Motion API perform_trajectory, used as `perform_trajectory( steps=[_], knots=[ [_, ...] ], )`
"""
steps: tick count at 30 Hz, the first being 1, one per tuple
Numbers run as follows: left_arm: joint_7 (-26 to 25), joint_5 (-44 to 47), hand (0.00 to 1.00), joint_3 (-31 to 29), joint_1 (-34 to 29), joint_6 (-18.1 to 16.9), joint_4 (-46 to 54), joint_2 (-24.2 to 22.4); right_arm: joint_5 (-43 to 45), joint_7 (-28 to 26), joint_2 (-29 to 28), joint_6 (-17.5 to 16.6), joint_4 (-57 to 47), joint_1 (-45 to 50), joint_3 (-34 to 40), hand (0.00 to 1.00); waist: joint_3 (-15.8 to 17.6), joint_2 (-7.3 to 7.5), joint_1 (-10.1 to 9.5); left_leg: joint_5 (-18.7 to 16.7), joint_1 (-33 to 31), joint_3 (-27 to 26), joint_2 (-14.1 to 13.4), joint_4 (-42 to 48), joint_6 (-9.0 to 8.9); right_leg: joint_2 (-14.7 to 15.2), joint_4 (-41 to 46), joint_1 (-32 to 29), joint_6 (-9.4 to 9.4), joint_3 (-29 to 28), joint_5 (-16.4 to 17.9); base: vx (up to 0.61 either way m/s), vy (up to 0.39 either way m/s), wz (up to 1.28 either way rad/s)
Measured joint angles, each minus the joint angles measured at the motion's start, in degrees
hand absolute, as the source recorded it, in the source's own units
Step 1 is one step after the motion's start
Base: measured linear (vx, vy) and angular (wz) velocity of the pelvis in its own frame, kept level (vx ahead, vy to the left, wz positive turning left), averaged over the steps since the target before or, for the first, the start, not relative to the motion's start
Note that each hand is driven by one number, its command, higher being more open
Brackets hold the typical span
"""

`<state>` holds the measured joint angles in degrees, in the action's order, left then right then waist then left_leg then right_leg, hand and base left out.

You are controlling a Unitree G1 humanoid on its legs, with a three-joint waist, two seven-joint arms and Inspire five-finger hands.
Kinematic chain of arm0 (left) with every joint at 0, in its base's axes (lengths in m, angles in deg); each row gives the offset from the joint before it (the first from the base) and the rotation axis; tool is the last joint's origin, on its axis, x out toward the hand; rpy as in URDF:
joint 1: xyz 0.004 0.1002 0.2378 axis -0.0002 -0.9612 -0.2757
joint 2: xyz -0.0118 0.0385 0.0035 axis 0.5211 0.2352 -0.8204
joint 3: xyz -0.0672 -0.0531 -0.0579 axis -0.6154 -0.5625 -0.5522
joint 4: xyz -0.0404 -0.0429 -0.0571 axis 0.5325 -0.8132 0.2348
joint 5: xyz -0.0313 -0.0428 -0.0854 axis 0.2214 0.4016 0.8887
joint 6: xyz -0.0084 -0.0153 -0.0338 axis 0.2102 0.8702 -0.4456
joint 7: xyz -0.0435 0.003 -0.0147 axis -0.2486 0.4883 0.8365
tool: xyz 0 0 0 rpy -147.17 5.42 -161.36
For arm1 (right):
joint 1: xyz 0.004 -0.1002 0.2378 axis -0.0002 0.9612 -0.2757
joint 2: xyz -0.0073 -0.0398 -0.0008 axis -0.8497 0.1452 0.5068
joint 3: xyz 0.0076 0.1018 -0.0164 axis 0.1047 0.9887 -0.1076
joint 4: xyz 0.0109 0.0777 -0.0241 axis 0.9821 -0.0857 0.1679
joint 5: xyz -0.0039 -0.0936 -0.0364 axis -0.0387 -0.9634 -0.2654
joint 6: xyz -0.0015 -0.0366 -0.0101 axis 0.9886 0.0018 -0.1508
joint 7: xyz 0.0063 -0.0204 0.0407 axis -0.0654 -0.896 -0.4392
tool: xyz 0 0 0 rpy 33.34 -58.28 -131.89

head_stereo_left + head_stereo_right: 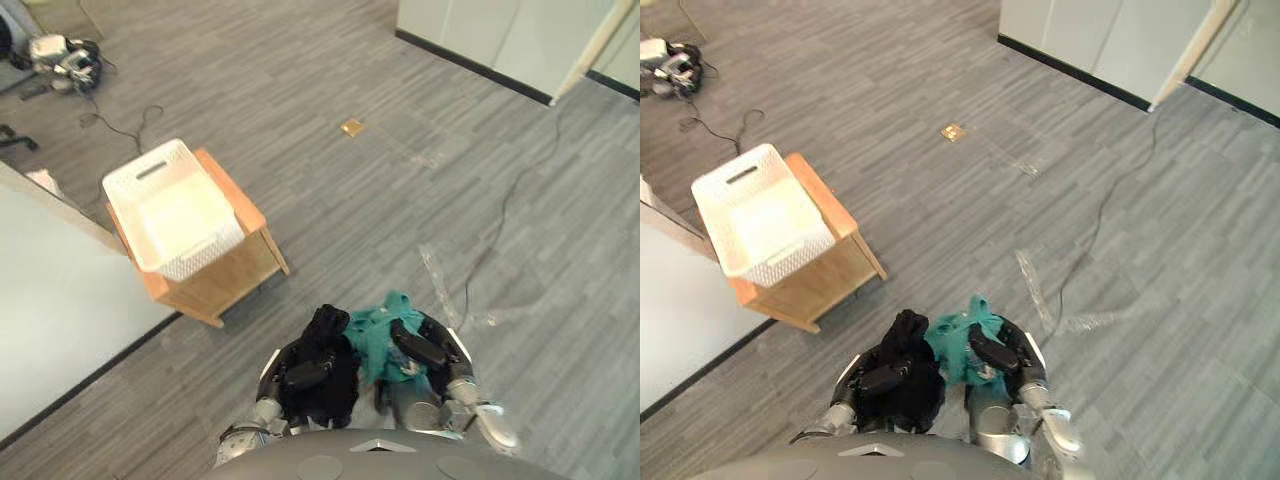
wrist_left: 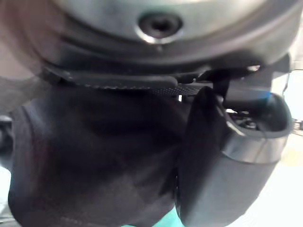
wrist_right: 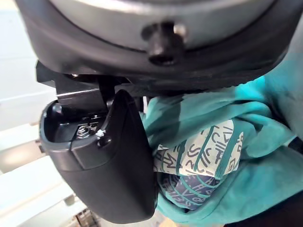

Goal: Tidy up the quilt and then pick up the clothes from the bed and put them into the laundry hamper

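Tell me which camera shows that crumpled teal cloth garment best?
The right wrist view: the crumpled teal cloth garment sits close up, its patterned patch plain, the right robot hand curled round it. Both eye views show it small, bunched beside a black garment. The left wrist view catches a teal sliver.

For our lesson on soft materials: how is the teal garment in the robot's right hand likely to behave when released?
Probably floppy: the teal garment bunches in folds around the right hand. Likely light, since one hand carries it. Its loose end may drape or snag on release.
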<state>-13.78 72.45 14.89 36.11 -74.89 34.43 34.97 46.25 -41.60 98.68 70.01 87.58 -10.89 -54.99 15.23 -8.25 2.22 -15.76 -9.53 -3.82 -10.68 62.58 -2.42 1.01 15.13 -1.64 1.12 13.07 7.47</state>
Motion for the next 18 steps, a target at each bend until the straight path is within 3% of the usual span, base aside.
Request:
perform_trajectory(
  steps=[2, 3, 4, 5, 6, 7, 8, 9, 11, 12, 13, 14, 16, 18],
  knots=[
    [0.96, 0.29, 0.00, -0.02, -0.17, -1.19, 0.66, -0.13, 0.02, -0.89, 0.42, 0.01, -0.09, -0.50, 0.20, 0.00, -0.14, 0.63, -1.19, -1.24, -3.94, -6.54, 2.33, -9.72, -0.26, -0.08, -4.84, 5.53, 0.20, 1.21, 0.80, 0.58, -0.092, 0.32],
    [1.15, 0.52, 0.00, -0.10, -0.44, -1.24, 1.24, -0.27, 0.04, -1.61, 0.49, 0.00, -0.43, -1.05, 0.18, 0.00, -0.32, 1.13, -1.50, -1.02, -5.14, -12.85, 3.49, -21.19, -0.16, -0.13, -7.82, 8.51, -0.64, 2.47, 1.25, 0.44, -0.044, 0.54],
    [1.25, 0.52, 0.00, -0.07, -0.51, -1.26, 1.53, -0.58, 0.05, -1.62, 0.56, 0.00, -1.10, -1.24, 0.18, 0.00, -0.40, 1.40, -1.74, 0.69, -5.95, -17.24, 5.13, -32.29, 0.39, -0.43, -9.79, 11.22, -1.74, 3.83, 1.82, 0.57, -0.034, 0.58],
    [1.25, 0.52, 0.00, -0.05, -0.54, -1.25, 1.72, -0.72, 0.06, -1.63, 0.60, 0.00, -1.40, -1.29, 0.17, 0.00, -0.42, 1.38, -1.99, 2.16, -6.09, -18.37, 5.90, -37.23, 0.38, -0.79, -10.65, 12.59, -2.22, 4.39, 2.24, 0.69, -0.012, 0.46],
    [1.24, 0.54, 0.00, -0.05, -0.57, -1.28, 2.16, -0.84, 0.03, -1.67, 0.61, -0.01, -1.28, -1.66, 0.05, 0.00, -0.50, 1.86, -3.27, 7.13, -5.87, -19.67, 7.18, -41.70, 2.25, -1.18, -12.52, 15.17, -3.25, 4.75, 3.20, 0.70, 0.030, 0.11],
    [1.21, 0.54, 0.00, -0.04, -0.64, -1.21, 1.96, -0.85, 0.04, -1.67, 0.41, -0.01, -0.83, -1.56, -0.97, 0.00, -2.32, 3.45, -4.47, 9.69, -6.01, -20.72, 7.68, -41.10, 4.19, -0.03, -11.98, 15.45, -4.19, 4.69, 5.31, 0.60, 0.049, 0.07],
    [1.28, 0.50, 0.00, -0.19, -0.47, -1.16, 1.36, -0.92, 0.05, -1.68, 0.31, -0.03, -0.69, -1.61, -1.42, 0.00, -2.95, 4.19, -4.58, 8.87, -6.19, -20.99, 8.03, -40.31, 5.48, 0.58, -10.83, 15.38, -4.99, 4.69, 6.11, 0.64, 0.077, 0.07],
    [1.49, 0.45, 0.00, -0.70, 0.04, -1.07, -0.27, -2.02, 0.07, -1.61, 0.31, -0.02, 0.38, -2.75, -2.00, 0.00, -3.70, 4.27, -4.23, 7.00, -5.59, -20.25, 8.04, -39.63, 10.69, 1.35, -4.30, 13.18, -6.41, 4.66, 7.01, 0.67, 0.119, 0.21],
    [2.37, 0.48, 0.00, -1.40, -0.11, -0.77, -0.34, -1.70, 0.16, -1.46, -1.19, 0.04, 2.38, -4.52, -2.24, 0.00, -3.79, 4.86, -3.63, 5.64, -1.03, -20.06, 8.89, -42.87, 10.31, 4.70, 17.73, 4.80, -7.77, 4.64, 5.07, 0.64, 0.125, 0.12],
    [2.72, 0.45, 0.00, -1.39, 0.13, -0.62, -0.18, -0.58, 0.15, -1.66, -2.43, 0.01, 2.54, -4.09, -2.23, 0.00, -3.17, 6.45, -3.06, 4.74, 3.97, -18.94, 10.31, -46.05, 9.68, 8.07, 33.27, -1.05, -6.70, 4.09, 1.78, 0.64, 0.056, 0.30],
    [2.73, 0.44, 0.00, -1.12, 0.54, -0.01, -0.22, 0.62, 0.14, -2.06, -2.96, 0.02, 3.17, -3.45, -2.26, 0.00, -2.95, 6.87, -2.17, 4.07, 7.29, -17.21, 10.61, -47.43, 9.16, 8.91, 38.32, -3.08, -4.48, 4.02, 3.21, 0.77, 0.011, 0.79],
    [2.73, 0.47, 0.00, -0.98, 1.15, 0.92, -0.13, 1.93, 0.29, -3.13, -3.18, -0.28, 4.21, -2.18, -1.93, 0.00, -2.99, 6.85, -0.76, 3.58, 11.49, -13.96, 10.48, -49.31, 8.63, 8.58, 39.62, -5.26, -3.11, 3.98, 4.82, 0.64, -0.039, 1.11],
    [2.72, 0.68, 0.00, -0.56, 3.08, 1.82, -0.02, 3.66, 1.26, -6.48, -3.30, -3.63, 4.57, 1.43, -0.77, 0.00, -3.01, 6.38, 1.51, 3.21, 16.41, -7.41, 9.50, -51.72, 8.01, 7.67, 33.54, -9.54, -2.23, 2.95, 5.62, 0.61, -0.119, 1.52],
    [2.58, 2.36, 0.00, -0.32, 4.31, 1.83, 0.03, 4.22, 1.61, -7.46, -3.75, -6.13, 2.22, 3.19, -0.52, 0.00, -2.83, 6.06, 2.69, 2.44, 18.17, -3.02, 8.62, -52.16, 7.44, 7.41, 24.93, -13.31, -2.78, 0.43, 5.25, 0.61, -0.207, 1.24]
  ],
)
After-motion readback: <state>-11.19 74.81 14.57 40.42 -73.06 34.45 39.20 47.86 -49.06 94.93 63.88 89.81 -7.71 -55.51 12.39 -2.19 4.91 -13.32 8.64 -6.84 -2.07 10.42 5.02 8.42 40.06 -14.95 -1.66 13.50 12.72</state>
